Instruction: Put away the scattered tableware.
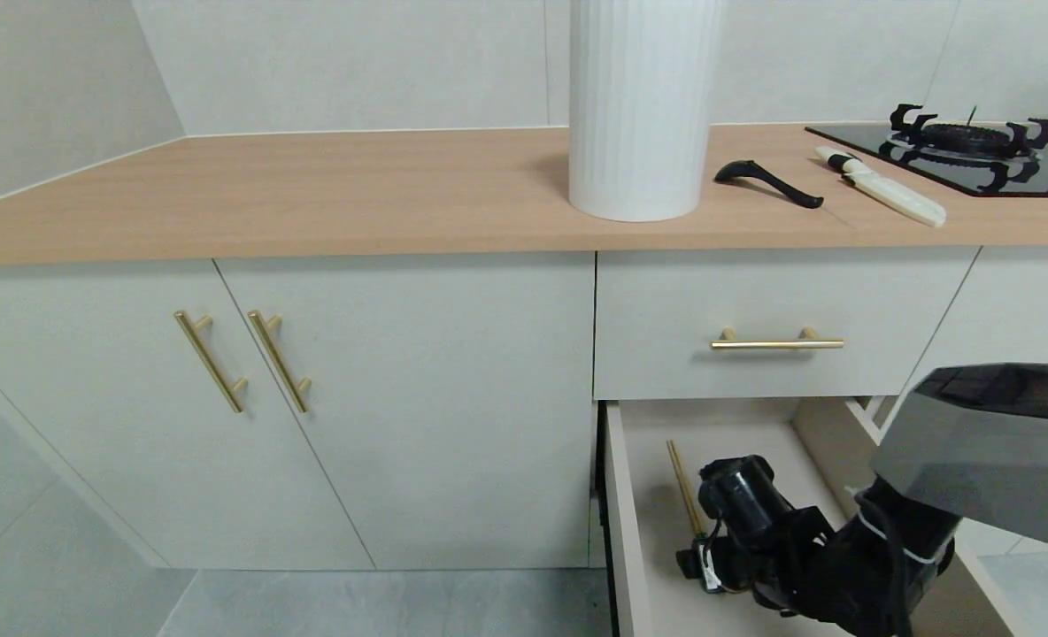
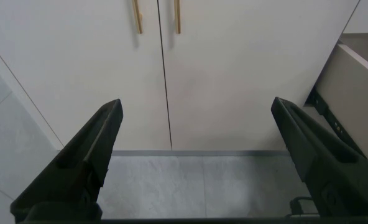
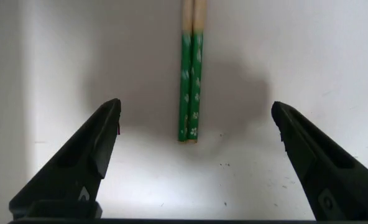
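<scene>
Tableware is spread over the tabletop (image 1: pixel 312 195) and the open drawer (image 1: pixel 736 425) below. A white canister (image 1: pixel 637 106), cut off above, is stood on the tabletop. The right gripper (image 3: pixel 194 109), in the drawer, and the left gripper (image 2: pixel 193 109) are held with jaws released. A knife (image 1: pixel 887 186) and an unidentifiable black utensil (image 1: pixel 767 181) are laid beside the canister; chopsticks (image 3: pixel 192 74), partly hidden, in the drawer.

wooden countertop (image 1: pixel 312 195) — white ribbed canister (image 1: pixel 637 106), black utensil (image 1: pixel 767 183), white knife (image 1: pixel 882 188) | open drawer (image 1: pixel 623 513) — chopsticks (image 1: pixel 685 487) on its floor

R arm (image 1: pixel 984 460): glossy grey shell, black wrist (image 1: pixel 754 500) w/ cables (image 1: pixel 882 531). L gripper (image 2: pixel 195 106), R gripper (image 3: pixel 195 107): black wedge fingers (image 2: pixel 91 155).
</scene>
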You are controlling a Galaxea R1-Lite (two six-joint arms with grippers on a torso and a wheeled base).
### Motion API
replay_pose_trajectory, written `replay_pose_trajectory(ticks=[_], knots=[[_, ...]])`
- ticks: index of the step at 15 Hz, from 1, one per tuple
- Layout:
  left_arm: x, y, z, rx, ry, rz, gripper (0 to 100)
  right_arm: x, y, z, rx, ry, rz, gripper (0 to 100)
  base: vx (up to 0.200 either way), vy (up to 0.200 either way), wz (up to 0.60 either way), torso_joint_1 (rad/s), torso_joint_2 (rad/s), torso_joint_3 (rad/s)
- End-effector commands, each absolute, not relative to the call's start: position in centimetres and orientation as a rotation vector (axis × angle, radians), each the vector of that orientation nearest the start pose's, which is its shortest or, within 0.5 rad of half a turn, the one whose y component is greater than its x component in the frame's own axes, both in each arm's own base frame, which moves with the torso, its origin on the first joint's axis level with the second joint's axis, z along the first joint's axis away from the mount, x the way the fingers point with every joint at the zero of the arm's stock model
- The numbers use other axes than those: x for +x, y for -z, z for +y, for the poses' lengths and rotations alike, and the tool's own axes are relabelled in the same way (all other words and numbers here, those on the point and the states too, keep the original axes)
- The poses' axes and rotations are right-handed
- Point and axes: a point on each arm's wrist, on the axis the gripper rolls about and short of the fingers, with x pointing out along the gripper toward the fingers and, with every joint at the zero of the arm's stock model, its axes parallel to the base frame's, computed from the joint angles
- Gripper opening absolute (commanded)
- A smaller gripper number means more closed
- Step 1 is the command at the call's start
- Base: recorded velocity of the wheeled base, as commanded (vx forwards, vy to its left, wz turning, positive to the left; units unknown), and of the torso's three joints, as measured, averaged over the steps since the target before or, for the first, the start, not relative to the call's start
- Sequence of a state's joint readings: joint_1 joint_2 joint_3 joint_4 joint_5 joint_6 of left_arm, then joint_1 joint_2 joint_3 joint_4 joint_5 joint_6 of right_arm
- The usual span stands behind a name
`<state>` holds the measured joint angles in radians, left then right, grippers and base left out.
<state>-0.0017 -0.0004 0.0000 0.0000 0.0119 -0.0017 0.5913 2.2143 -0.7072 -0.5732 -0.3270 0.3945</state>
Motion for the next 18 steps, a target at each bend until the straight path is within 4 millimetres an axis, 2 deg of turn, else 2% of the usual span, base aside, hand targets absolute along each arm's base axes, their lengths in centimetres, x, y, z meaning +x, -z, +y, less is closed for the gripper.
replay_pose_trajectory(ticks=[1,2,5,9,13,18], knots=[[-2.3,-7.5,0.0,-0.002,-0.011,0.0,100,27.1,-2.5,17.1,-0.004,-0.093,0.777,100,0.0,0.0,0.0,0.0,0.0,0.0],[-2.3,-7.5,0.0,-0.002,-0.011,0.0,100,26.6,-4.6,15.7,-0.032,-0.084,0.719,100,0.0,0.0,0.0,0.0,0.0,0.0],[-2.3,-7.5,0.0,-0.002,-0.011,0.0,100,26.0,-8.8,14.6,-0.039,-0.045,0.578,100,0.0,0.0,0.0,0.0,0.0,0.0],[-2.3,-7.5,0.0,-0.002,-0.011,0.0,100,25.0,-12.0,13.4,-0.029,-0.054,0.483,100,0.0,0.0,0.0,0.0,0.0,0.0],[-2.3,-7.5,0.0,-0.002,-0.011,0.0,100,24.4,-13.4,13.1,-0.035,-0.064,0.441,100,0.0,0.0,0.0,0.0,0.0,0.0],[-2.3,-7.5,0.0,-0.002,-0.011,0.0,100,24.4,-13.4,13.0,-0.042,-0.054,0.436,100,0.0,0.0,0.0,0.032,-0.17,-0.171]])
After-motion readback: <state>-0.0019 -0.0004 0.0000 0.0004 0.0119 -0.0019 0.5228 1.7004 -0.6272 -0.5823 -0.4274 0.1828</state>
